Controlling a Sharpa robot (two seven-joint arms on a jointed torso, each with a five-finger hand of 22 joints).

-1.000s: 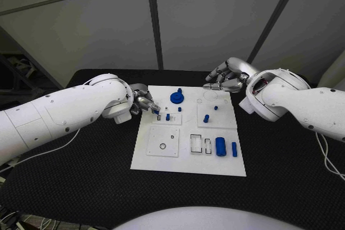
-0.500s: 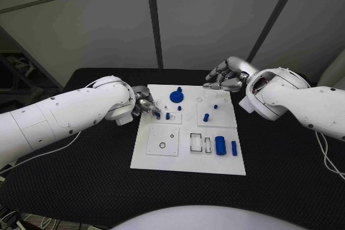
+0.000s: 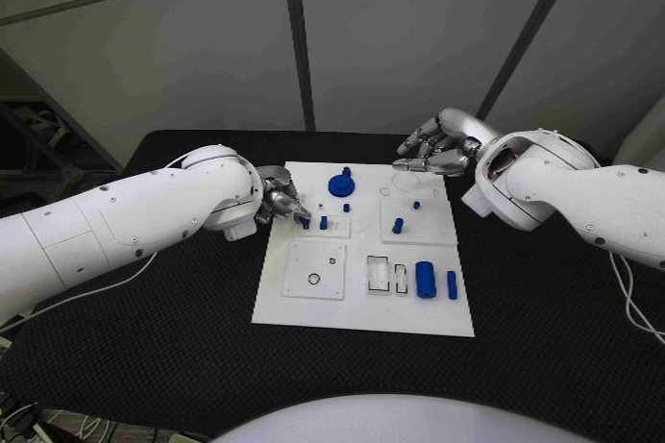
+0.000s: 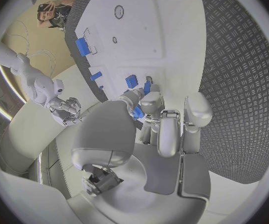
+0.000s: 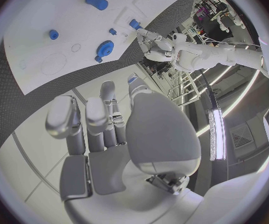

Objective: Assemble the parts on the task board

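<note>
— Where do we have the small blue part (image 3: 304,221)?

— Pinched at our left hand's (image 3: 282,201) fingertips (image 4: 148,103), low over the left edge of the task board (image 3: 363,304), just beside another small blue peg (image 3: 323,225) standing in the upper-left panel. In the left wrist view the piece (image 4: 137,112) sits between thumb and a finger, the other fingers straighter alongside.

— And the board itself?

— It lies in the middle of the black table (image 3: 138,347). On it we see a blue gear (image 3: 341,184) near the far edge, two blue pegs (image 3: 398,227) in the upper-right panel, and a blue block (image 3: 426,281) with a slim blue bar (image 3: 452,286) beside it at the right.

— Our right hand (image 3: 436,147)?

— It hangs over the board's far right corner — fingers curled partway, apart, holding nothing; the right wrist view shows the fingers (image 5: 98,115) bare.
</note>
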